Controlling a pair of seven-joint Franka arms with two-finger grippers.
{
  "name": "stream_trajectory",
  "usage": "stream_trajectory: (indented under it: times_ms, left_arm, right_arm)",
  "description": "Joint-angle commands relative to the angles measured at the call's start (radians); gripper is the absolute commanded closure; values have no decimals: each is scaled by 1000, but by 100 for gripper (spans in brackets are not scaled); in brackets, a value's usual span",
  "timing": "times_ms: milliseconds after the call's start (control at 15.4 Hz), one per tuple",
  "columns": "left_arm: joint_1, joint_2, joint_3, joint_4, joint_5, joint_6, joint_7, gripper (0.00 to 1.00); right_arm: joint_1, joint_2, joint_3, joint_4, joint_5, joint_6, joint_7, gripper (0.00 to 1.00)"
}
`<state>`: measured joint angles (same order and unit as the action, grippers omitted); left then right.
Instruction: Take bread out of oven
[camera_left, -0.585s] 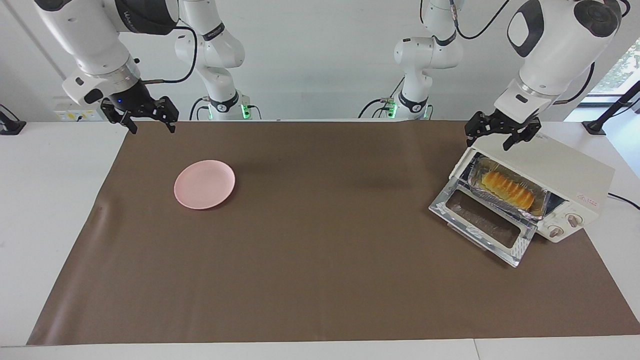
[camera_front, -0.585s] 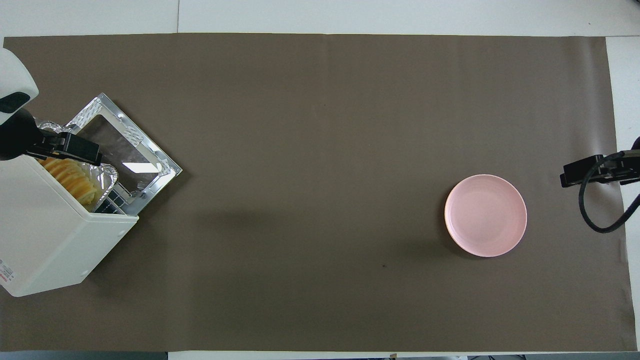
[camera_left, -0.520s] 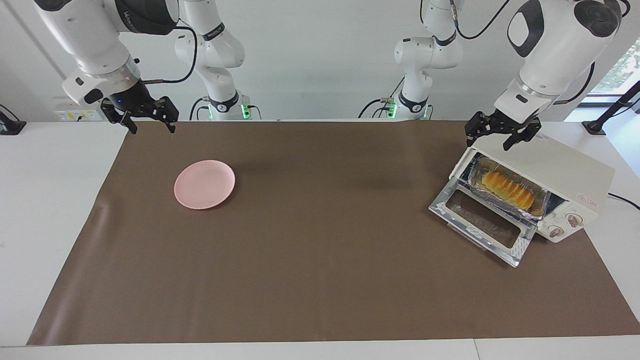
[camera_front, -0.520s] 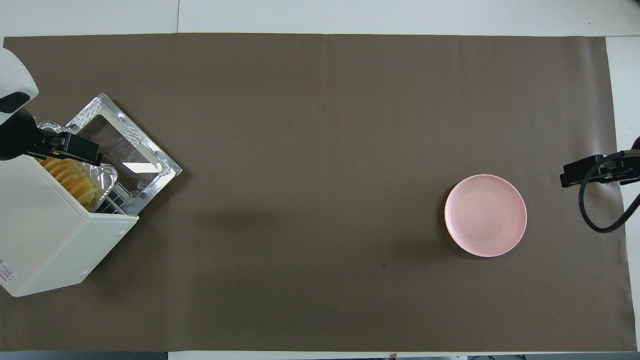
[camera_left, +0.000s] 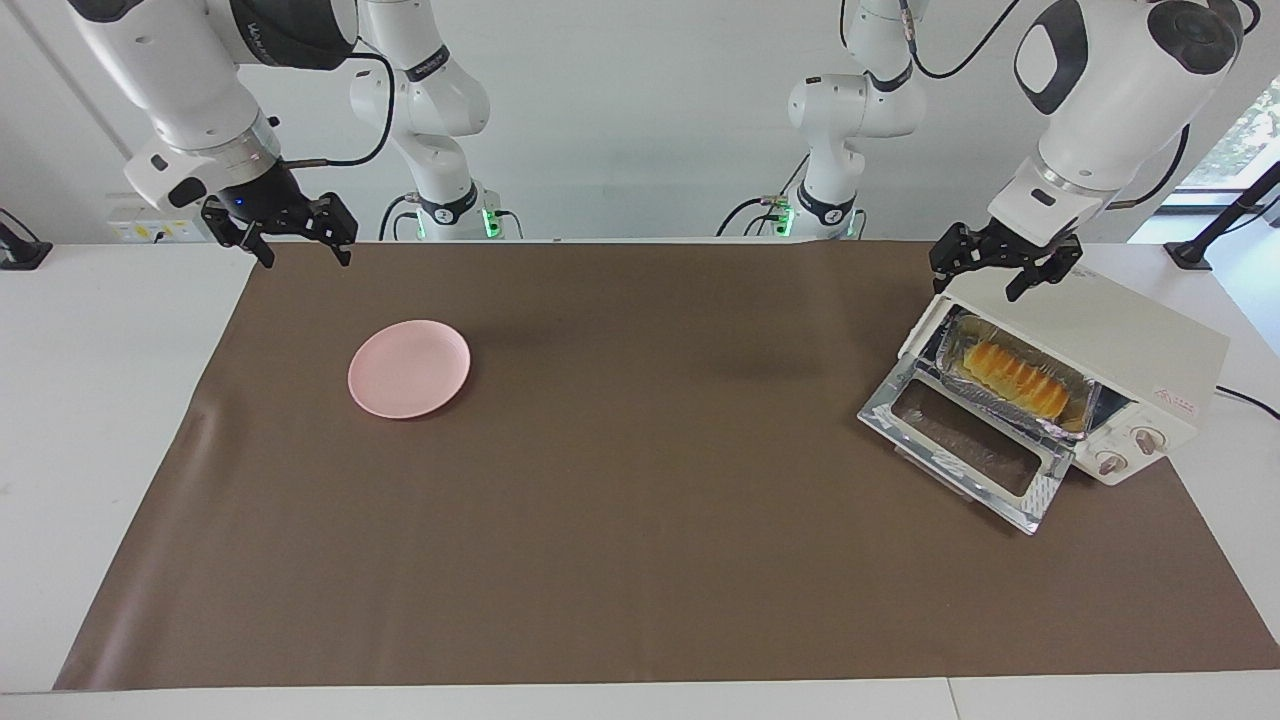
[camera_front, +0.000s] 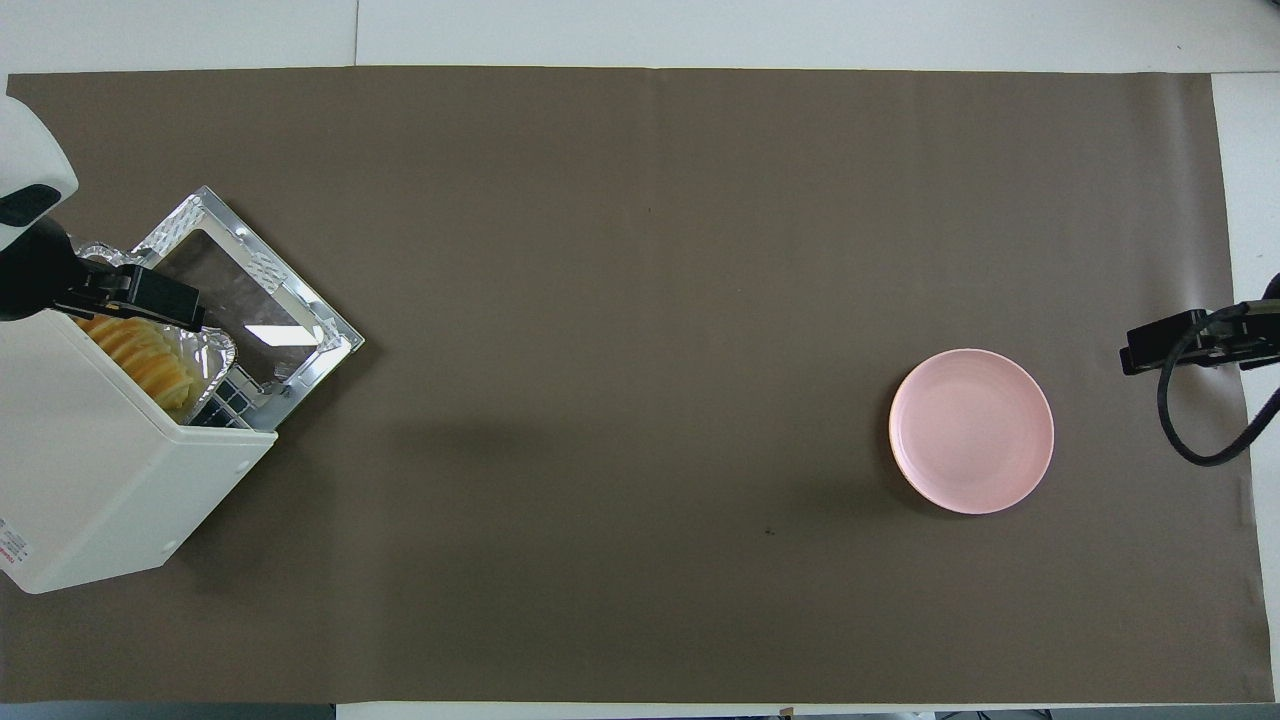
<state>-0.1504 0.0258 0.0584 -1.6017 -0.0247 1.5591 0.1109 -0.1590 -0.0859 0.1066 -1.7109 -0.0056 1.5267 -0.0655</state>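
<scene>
The cream-white oven (camera_left: 1130, 335) stands at the left arm's end of the table, its shiny glass door (camera_left: 965, 445) folded down flat. Inside, the golden ridged bread (camera_left: 1012, 376) lies in a crinkled foil tray (camera_left: 1040, 420) on the rack. My left gripper (camera_left: 980, 285) hangs open over the oven's top corner nearest the robots, holding nothing. From overhead the oven (camera_front: 90, 470) hides part of the bread (camera_front: 140, 350), and the left gripper (camera_front: 125, 295) overlaps the tray's end. My right gripper (camera_left: 306, 260) waits open over the mat's edge at the right arm's end.
A round pink plate (camera_left: 409, 368) sits on the brown mat (camera_left: 640, 540) toward the right arm's end, and the right gripper (camera_front: 1185, 340) shows beside the plate (camera_front: 971, 431) in the overhead view. Two knobs (camera_left: 1130, 452) face away from the robots.
</scene>
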Motion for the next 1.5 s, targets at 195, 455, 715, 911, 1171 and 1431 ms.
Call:
stream_trajectory:
  times_ms: [195,455,715,911,1171,1431]
  left_arm:
    - [-8,-9,12,-6,-4,-1,-6,0]
    - [-8,5,8,17,31,4,-48,0]
    - [-15,167,3,176,14,-75,-158,0]
    - [-60,392,17,461,20,-160,-344,0]
    - [-61,444,60,478,23,-111,-508,0]
    - [-66,365,116,257,77,27,-595,0]
  right_arm:
    - [-11,-23,8,-19,-10,-11,-27,0]
    - [-13,-23,8,-19,-10,-11,-27,0]
    - [-13,-23,8,-19,-10,-11,-27,0]
    - [-13,-23,8,-19,-10,-11,-27,0]
    - [-13,-23,8,-19,-10,-11,-27,0]
    - [-13,-23,8,-19,-8,-11,-27,0]
